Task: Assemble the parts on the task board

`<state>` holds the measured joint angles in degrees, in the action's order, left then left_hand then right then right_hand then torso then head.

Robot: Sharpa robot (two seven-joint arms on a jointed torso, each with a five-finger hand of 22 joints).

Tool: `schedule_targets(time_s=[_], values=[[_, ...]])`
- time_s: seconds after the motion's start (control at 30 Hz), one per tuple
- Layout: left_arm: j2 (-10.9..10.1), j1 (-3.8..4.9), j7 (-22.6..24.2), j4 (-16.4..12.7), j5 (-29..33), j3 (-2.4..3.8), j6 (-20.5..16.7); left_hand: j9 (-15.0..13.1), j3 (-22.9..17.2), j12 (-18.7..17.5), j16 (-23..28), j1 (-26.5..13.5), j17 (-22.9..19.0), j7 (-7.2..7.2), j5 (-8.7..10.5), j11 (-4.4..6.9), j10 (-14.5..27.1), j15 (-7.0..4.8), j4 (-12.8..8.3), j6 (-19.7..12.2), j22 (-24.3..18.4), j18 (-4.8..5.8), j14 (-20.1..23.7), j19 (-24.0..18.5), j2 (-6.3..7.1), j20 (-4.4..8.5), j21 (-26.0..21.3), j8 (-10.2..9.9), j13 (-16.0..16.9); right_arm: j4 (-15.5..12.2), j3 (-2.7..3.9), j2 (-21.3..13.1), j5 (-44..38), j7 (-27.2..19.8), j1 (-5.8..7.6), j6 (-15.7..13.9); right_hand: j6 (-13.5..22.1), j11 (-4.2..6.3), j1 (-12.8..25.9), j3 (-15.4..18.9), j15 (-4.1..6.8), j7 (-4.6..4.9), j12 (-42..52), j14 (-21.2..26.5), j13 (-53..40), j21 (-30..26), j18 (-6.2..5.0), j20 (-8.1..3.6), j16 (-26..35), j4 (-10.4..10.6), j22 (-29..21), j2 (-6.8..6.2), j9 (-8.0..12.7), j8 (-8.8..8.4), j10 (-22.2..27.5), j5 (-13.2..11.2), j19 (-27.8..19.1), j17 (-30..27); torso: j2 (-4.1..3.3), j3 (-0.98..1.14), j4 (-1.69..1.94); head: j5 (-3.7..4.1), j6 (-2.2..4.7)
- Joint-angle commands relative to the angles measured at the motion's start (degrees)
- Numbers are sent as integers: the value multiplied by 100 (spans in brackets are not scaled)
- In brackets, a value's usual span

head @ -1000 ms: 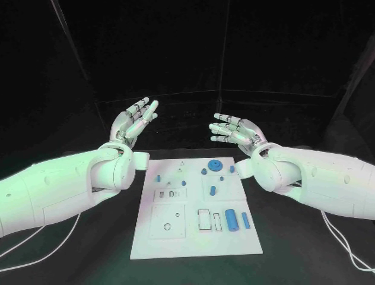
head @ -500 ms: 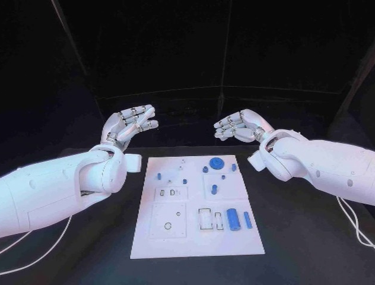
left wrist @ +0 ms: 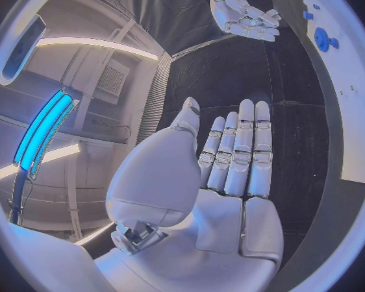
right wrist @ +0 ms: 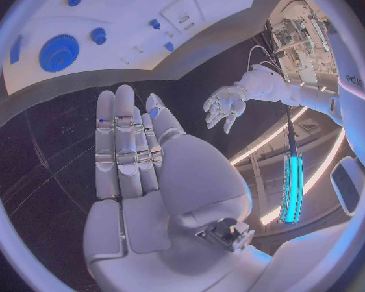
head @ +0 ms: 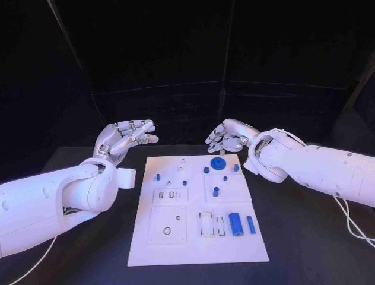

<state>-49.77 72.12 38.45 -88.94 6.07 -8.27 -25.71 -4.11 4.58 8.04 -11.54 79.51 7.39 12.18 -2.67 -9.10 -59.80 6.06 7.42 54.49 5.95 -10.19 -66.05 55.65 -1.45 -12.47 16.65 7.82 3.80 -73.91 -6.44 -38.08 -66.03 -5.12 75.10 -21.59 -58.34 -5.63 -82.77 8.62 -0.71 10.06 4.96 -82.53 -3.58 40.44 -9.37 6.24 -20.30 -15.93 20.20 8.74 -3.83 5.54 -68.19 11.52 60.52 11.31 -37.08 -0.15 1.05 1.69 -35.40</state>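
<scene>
Now blue parts (head: pixel 235 223) sit on the task board (head: pixel 198 249), both hands empty

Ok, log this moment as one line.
left robot hand: empty, beyond board | right robot hand: empty, beyond board | task board: blue parts untouched

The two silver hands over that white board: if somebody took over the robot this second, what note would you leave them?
Left hand: open, holding nothing, raised beyond the task board's far left corner.
Right hand: open, empty, above the far right corner.
Blue parts lie on the board: a gear at the far end, a thick cylinder and a slim pin near the front.
Done: no part is in a hand.
Left: assembling the parts, as far as can be told.
</scene>
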Motion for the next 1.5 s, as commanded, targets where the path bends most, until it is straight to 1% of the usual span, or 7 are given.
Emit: schedule_targets(time_s=[0.03, 0.13, 0.33, 0.43, 0.7, 1.2, 1.5], values=[[-98, 18, 85, -216, -81, 5, 130, 12, 27, -6, 15, 31, 6, 11, -21, -2, -23, 8, -34, 25, -19, -37, -12, 26, 27, -2, -13, -8, 0, -8, 8, 91, -1341, 665, 31, 377, -7, 17, 241, 36, 67, -3, -144, -391, -7, 792, -106, -52, -816, -70, 481, -93, 10, -192, 91, -8, 151, 628, -229, -18, 15, 41, 78], [-152, 24, 84, -337, -82, 5, 141, 18, 48, -27, 30, 15, 11, 15, -21, -6, -19, 10, -43, 23, -30, -37, -14, 28, 38, -4, -27, -24, -3, 16, 10, 172, -1671, 807, 40, 512, 67, 2, 274, 30, 61, -10, -138, -358, -14, 961, -110, -36, -1105, -64, 590, -110, 8, -191, 167, -20, 114, 858, -293, -32, 0, 50, 82], [-165, 28, 71, -432, -83, 6, 162, 23, 60, -46, 30, 10, 21, 13, -21, -6, -17, 6, -54, 22, -37, -39, -37, 45, 36, -2, -31, -39, -5, 91, 14, 309, -2162, 1056, 58, 727, 167, -6, 331, 6, 49, -31, -127, -287, -23, 1354, -90, -12, -1589, -60, 940, -160, 4, -188, 256, -45, 91, 1253, -421, -29, -22, 43, 116], [-161, 29, 65, -443, -83, 6, 171, 23, 61, -48, 30, 10, 21, 13, -21, -6, -16, 6, -55, 21, -38, -39, -38, 46, 35, -2, -31, -41, -5, 114, 15, 343, -2304, 1135, 63, 827, 183, -13, 360, -7, 46, -37, -123, -267, -27, 1632, -43, -4, -1826, -55, 1286, -174, 2, -187, 296, -57, 202, 1452, -449, -29, -19, 47, 116], [-157, 29, 52, -457, -83, 6, 189, 26, 64, -60, 39, 11, 23, 15, -22, -8, -11, 8, -63, 18, -44, -38, -36, 49, 28, -3, -38, -51, -6, 153, 15, 404, -2534, 1257, 69, 1147, 193, -5, 401, -96, 35, -47, -110, -279, -40, 2458, 107, 16, -3136, -50, 2361, -180, -1, -181, 317, -72, 566, 2766, -522, -26, 20, 62, 120], [-163, 29, 30, -463, -83, 6, 210, 32, 79, -98, 66, 8, 29, 30, -21, -20, 7, 16, -86, 9, -62, -36, -29, 53, 17, -7, -58, -81, -9, 238, 15, 525, -2606, 1192, 68, 1314, 151, -6, 392, -232, 20, -50, -98, -268, -39, 3044, 224, 37, -3942, -62, 3181, -152, -4, -175, 302, -45, 865, 3555, -557, -16, 30, 27, 87], [-167, 30, 20, -440, -83, 6, 204, 32, 80, -103, 70, 8, 30, 32, -21, -21, 9, 17, -90, 8, -65, -36, -27, 54, 14, -8, -61, -84, -9, 267, 14, 541, -2615, 1222, 68, 1467, 68, 38, 265, -481, 52, -65, -65, -301, -36, 3403, 310, 14, -4395, -79, 3726, -35, -5, -169, 72, -41, 1108, 4016, -556, -17, 24, 18, 64]])
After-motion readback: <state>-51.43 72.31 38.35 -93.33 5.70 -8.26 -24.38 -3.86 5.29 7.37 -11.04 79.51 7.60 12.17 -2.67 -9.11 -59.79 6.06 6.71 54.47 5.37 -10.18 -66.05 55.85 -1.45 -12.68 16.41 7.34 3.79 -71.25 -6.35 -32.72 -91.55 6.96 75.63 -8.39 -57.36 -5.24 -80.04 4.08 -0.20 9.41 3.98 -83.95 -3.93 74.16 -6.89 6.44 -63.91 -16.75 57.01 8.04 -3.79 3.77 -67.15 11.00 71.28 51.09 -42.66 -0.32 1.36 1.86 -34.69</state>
